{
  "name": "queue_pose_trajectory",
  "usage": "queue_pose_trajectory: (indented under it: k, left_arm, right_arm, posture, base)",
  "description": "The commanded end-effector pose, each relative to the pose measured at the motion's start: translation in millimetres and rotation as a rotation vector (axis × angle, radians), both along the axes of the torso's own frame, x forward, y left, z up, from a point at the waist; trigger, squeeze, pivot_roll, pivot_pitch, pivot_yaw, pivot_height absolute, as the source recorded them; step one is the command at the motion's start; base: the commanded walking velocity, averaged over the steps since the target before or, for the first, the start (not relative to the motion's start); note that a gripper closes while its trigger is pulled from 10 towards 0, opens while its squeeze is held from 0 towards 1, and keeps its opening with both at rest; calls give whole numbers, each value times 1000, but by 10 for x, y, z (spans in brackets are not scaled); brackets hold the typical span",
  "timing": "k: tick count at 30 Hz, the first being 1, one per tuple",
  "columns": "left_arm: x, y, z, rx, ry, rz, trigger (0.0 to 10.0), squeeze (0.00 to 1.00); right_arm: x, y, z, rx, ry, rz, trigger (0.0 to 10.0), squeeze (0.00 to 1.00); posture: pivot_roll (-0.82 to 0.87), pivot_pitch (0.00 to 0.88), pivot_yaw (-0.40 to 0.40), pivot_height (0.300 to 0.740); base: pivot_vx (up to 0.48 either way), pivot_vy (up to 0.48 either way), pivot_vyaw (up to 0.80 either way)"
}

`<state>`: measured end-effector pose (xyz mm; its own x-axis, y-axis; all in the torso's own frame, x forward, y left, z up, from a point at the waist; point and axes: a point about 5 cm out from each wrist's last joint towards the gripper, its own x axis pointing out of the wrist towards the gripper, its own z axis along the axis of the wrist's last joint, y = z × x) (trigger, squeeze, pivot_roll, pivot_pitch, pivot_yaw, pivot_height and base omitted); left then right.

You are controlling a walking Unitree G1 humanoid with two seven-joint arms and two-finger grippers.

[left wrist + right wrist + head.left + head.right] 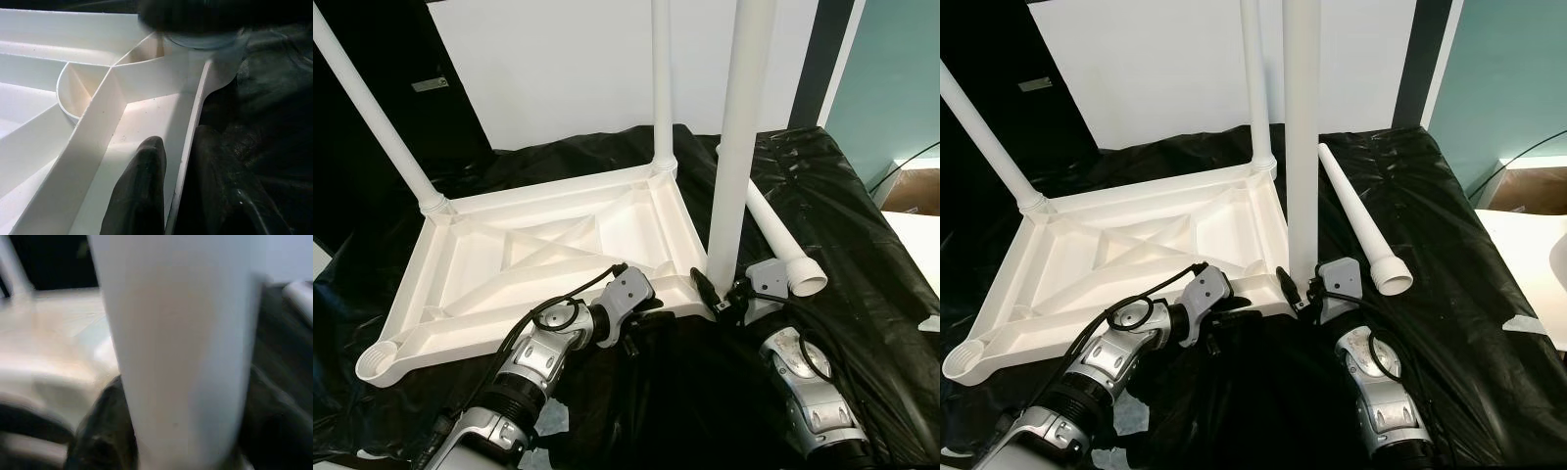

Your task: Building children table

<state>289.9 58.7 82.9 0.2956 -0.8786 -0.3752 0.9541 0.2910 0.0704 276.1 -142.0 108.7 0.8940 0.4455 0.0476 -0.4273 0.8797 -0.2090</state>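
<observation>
Lying beside upright leg (741, 147) — spare leg (781, 235)

white tabletop (558, 264), black sheet (862, 255)

A white tabletop (548, 255) is lying upside down on black sheeting (862, 225) at centre frame. The right gripper (722, 294) is clasping an upright leg (739, 147); the left gripper (651, 305) is pinching the tabletop's near edge.
</observation>
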Motion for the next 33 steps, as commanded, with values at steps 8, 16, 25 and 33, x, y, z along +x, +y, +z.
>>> queue_pose_trajectory:
  k: [8, 16, 25, 33]
  left_arm:
    - [-221, -19, -338, 98, 142, -85, 10000, 0]
    - [-206, -10, -334, 103, 140, -86, 10000, 0]
    - [-187, 2, -317, 107, 131, -82, 10000, 0]
    - [-202, 13, -329, 104, 137, -74, 10000, 0]
  right_arm:
    - [89, -163, 165, -96, 69, 261, 10000, 0]
    - [81, -343, 289, -208, 96, 446, 10000, 0]
    - [262, -563, 418, -284, 173, 560, 0, 0]
    - [223, -490, 287, -200, 174, 520, 0, 0]
  posture:
    - [-55, 0, 89, 740]
    - [-55, 0, 93, 740]
    - [-45, 0, 90, 740]
    - [-36, 0, 86, 740]
  base:
    - [0, 0, 0]
    - [0, 0, 0]
    - [0, 0, 0]
    - [0, 0, 0]
